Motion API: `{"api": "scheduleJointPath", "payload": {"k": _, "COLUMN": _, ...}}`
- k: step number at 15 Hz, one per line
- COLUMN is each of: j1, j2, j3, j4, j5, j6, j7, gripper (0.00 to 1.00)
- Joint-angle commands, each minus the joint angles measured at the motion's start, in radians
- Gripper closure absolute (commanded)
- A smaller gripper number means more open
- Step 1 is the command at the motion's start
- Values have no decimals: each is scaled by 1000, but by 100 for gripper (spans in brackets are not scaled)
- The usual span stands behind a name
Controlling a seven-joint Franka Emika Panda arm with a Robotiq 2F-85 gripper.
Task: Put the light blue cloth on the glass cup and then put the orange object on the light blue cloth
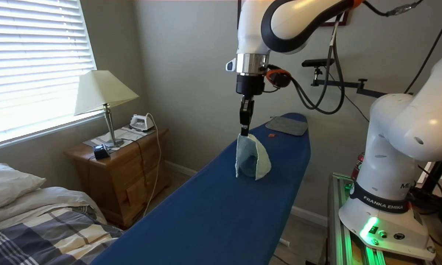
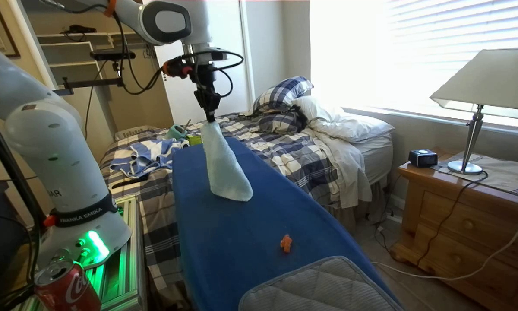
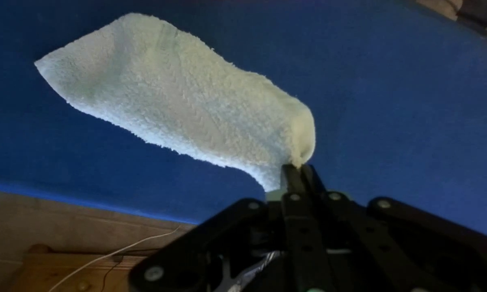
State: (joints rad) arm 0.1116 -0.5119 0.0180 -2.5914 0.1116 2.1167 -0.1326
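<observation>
- Jaws of the black two-finger gripper (image 1: 245, 133), above the long dark blue ironing-board surface (image 1: 206, 221), pinch the pale blue, rectangular terry cloth (image 2: 226, 170) by its top.
- It drapes folded between the surface's long edges; laying it over the glass cup seems the step in hand.
- Cup not made out; next likely means settling the cloth and letting go.
- Small orange, lumpy object (image 2: 286, 244): toward the surface's rounded end.
</observation>
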Motion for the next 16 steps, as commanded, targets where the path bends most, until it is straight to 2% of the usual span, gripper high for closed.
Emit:
{"api": "scheduleJointPath", "payload": {"k": 1, "j1": 10, "j2": -17, "j3": -3, "j4": -9, "j5": 23, "j6": 66, "j7": -8, "gripper": 99}}
{"api": "scheduleJointPath", "payload": {"k": 9, "j1": 26, "j2": -2, "j3": -10, "j4": -10, "j5": 33, "j6": 83, "j7": -24, "gripper": 99}}
{"api": "scheduleJointPath", "payload": {"k": 10, "j1": 29, "j2": 1, "j3": -14, "j4": -10, "j5": 39, "j6": 82, "j7": -31, "gripper": 71}}
{"api": "scheduleJointPath", "payload": {"k": 11, "j1": 32, "j2": 3, "j3": -17, "j4": -11, "j5": 46, "j6": 86, "j7": -38, "gripper": 70}}
{"api": "scheduleJointPath", "payload": {"k": 16, "j1": 35, "j2": 17, "j3": -24, "j4": -12, "j5": 67, "j6": 95, "j7": -61, "gripper": 35}}
